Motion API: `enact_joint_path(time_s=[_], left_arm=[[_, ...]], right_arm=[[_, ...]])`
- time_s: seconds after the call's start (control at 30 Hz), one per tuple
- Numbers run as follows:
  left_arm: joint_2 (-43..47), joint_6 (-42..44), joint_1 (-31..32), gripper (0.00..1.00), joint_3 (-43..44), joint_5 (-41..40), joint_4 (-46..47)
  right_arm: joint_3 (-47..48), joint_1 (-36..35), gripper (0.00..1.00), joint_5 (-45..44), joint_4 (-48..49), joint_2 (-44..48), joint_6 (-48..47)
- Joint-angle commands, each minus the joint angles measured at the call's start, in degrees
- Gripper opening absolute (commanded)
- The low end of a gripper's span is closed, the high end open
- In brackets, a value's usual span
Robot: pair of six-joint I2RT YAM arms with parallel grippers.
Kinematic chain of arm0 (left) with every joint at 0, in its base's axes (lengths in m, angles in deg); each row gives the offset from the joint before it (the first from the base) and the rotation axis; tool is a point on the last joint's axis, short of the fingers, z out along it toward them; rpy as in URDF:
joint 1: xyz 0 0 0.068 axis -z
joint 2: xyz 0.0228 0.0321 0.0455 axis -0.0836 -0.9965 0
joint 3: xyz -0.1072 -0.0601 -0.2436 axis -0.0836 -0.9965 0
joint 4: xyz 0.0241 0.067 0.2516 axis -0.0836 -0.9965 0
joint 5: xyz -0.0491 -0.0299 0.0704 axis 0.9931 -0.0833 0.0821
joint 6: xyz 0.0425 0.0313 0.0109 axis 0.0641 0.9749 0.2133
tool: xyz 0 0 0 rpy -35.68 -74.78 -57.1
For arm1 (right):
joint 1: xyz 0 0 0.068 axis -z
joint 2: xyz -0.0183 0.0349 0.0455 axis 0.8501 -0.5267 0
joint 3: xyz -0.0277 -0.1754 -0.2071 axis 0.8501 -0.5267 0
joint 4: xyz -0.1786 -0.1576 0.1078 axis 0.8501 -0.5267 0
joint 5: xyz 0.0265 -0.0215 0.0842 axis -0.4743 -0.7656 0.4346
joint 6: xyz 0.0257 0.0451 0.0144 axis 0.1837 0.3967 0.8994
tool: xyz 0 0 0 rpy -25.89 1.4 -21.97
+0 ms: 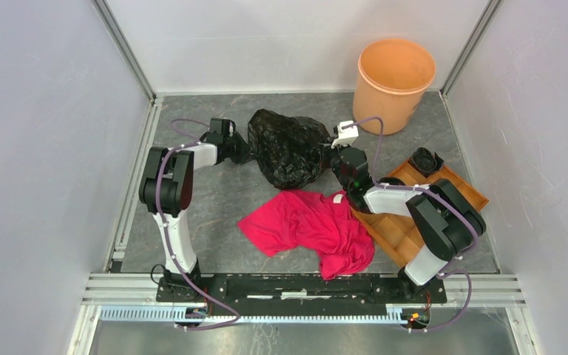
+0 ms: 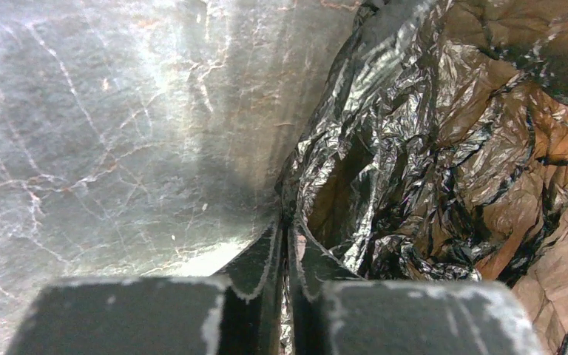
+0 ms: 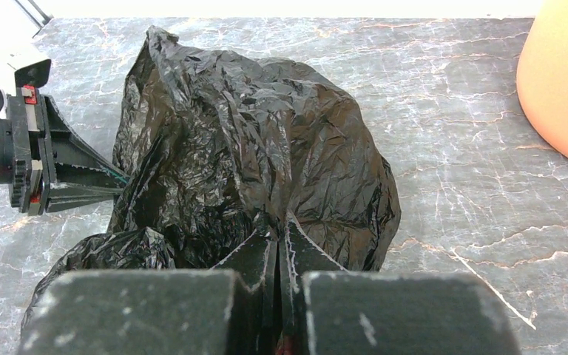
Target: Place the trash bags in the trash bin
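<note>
Left tool [image 2: 285, 238] and right tool [image 3: 281, 231], arms bent inward, pinch the trash bags [image 1: 288, 148] from opposite sides.

Crumpled glossy black trash bags [image 1: 288, 148] (one heap) sit beside the upright orange trash bin [image 1: 393, 81].

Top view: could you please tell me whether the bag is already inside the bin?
No, the bag lies on the table, left of the bin and apart from it.

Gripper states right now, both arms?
Left gripper: closed, pinching the trash bag at its edge.
Right gripper: closed, pinching the same bag's opposite side.
</note>
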State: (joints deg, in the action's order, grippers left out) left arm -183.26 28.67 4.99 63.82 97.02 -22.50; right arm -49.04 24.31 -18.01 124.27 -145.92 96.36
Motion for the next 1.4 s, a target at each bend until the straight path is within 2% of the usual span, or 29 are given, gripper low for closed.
enact_joint_path(time_s=[0.0,0.13,0.27,0.33,0.4,0.47,0.5,0.57,0.67,0.73,0.93,1.03,1.1,1.23,1.37], left_arm=[[3.31,-1.55,-1.29,0.04,-2.49,0.1,1.61],[8.0,-0.46,-2.63,0.02,-4.29,0.48,-2.98],[12.27,-1.04,-4.9,0.02,-0.08,3.93,-8.82],[16.91,-0.94,-6.17,0.02,6.88,6.51,-13.11],[22.85,1.65,-5.81,0.02,20.36,7.14,-19.14],[31.17,5.6,-3.38,0.02,30.86,1.29,-24.89],[34.98,6.83,-1.95,0.02,33.39,-1.93,-24.94],[43.73,7.66,-0.18,0.02,32.21,-6.11,-21.35],[55.11,6.97,0.15,0.02,21.89,-10.7,-15.36],[60.18,8.27,0.15,0.02,13.29,-13.79,-14.98],[62.43,9.74,-0.08,0.02,-12.96,-17.29,-23.31],[64.09,9.52,-0.52,0.02,-23.88,-16.74,-22.79],[65.45,8.63,-0.7,0.02,-28.23,-16.31,-22.73],[66.02,8.38,-0.81,0.02,-28.65,-16.17,-23.39],[65.65,9.76,-0.82,0.02,-21.25,-17.35,-26.33]], right_arm=[[-0.37,0.34,0.0,-0.06,-0.33,1.29,-0.83],[3.14,0.3,0.0,0.1,-5.19,-0.92,-0.05],[20.79,0.38,0.0,2.63,-24.57,-4.24,0.73],[35.35,0.41,0.0,4.02,-38.94,-5.69,-0.74],[49.61,-0.37,0.0,5.62,-49.38,-4.15,-3.85],[53.6,-4.57,0.0,2.27,-49.08,1.94,-9.67],[53.28,-7.17,0.0,-0.02,-45.65,6.0,-12.98],[50.93,-11.32,0.0,1.49,-39.75,12.05,-17.67],[43.39,-11.83,0.0,9.48,-30.84,18.34,-15.89],[36.57,-11.83,0.0,10.09,-25.64,20.53,-14.15],[14.96,-11.77,0.0,4.85,-18.47,17.9,-13.32],[6.88,-11.86,0.01,5.89,-17.17,13.93,-10.38],[3.07,-11.79,0.01,8.55,-15.35,11.88,-9.07],[1.03,-11.8,0.01,10.43,-14.77,11.2,-7.42],[6.01,-11.79,0.01,11.44,-18.93,13.25,-9.4]])
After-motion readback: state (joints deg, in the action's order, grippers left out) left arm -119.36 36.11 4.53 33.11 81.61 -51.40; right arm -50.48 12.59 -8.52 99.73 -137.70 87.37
